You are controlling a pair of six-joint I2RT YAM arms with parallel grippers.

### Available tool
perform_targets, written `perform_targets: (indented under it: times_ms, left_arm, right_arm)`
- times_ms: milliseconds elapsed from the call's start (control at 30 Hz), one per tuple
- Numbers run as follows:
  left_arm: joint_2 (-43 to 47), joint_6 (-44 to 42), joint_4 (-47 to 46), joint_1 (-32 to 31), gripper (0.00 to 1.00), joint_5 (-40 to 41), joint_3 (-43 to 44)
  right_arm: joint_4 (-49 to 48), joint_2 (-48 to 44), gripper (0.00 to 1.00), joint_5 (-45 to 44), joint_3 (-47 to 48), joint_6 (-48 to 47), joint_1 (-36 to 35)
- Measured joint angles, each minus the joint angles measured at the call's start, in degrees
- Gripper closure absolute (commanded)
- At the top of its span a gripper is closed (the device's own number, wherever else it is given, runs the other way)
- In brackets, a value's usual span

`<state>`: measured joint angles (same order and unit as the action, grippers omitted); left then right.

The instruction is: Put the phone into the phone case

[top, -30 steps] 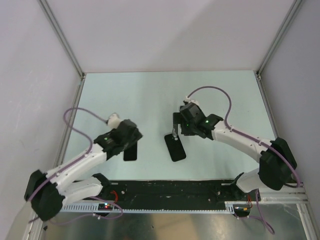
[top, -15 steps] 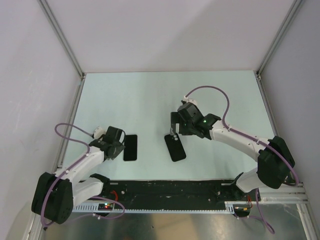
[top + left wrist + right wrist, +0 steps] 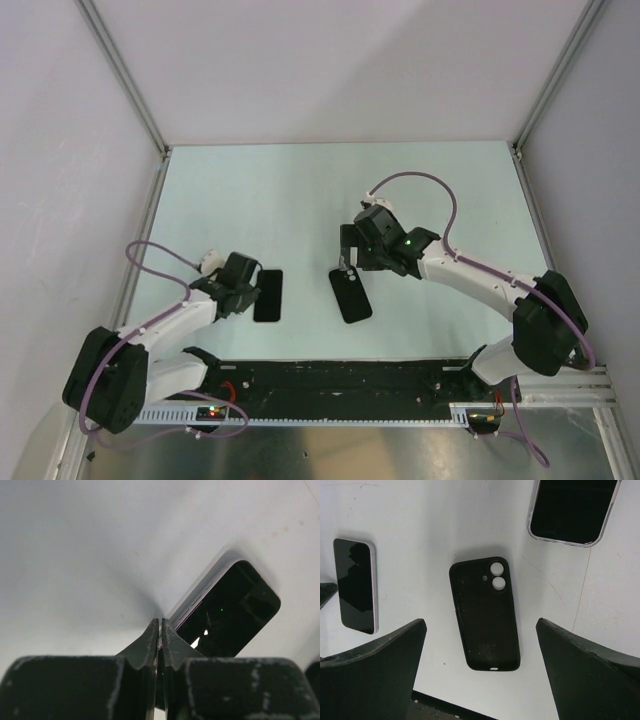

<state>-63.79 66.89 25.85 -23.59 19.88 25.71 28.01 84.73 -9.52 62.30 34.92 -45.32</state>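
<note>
1. Phone point(image 3: 267, 296) point(image 3: 356, 592): lies with its dark screen up on the counter point(image 3: 300, 200), in front of the left arm and to the left of the phone case point(image 3: 350, 295) point(image 3: 485, 614). Bare counter separates the two.
2. Phone case: black and flat on the counter. Two round camera cut-outs at one end show the pale surface through them.
3. Left jaws: closed to a thin slit, low over the counter, with the tips at the left edge of the phone. Whether they touch it cannot be told.
4. Right jaws: spread wide and holding nothing. They hang near the camera end of the phone case, with one finger to either side of it in the wrist view.
5. Second phone point(image 3: 572, 510): dark screen with a pale rim, lying beyond the camera end of the case. The top edge of the right wrist view cuts it off.
6. Walls point(image 3: 330, 70): white, enclosing the counter on three sides.
</note>
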Motion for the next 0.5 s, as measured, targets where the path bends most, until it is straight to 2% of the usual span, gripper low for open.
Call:
perform_targets:
  times_ms: [500]
  left_arm:
    - [-5.57, 11.21, -2.12, -21.77, 0.93, -1.66, 2.91]
  right_arm:
    - [-2.19, 3.87, 0.02, 1.01, 0.13, -0.22, -0.39]
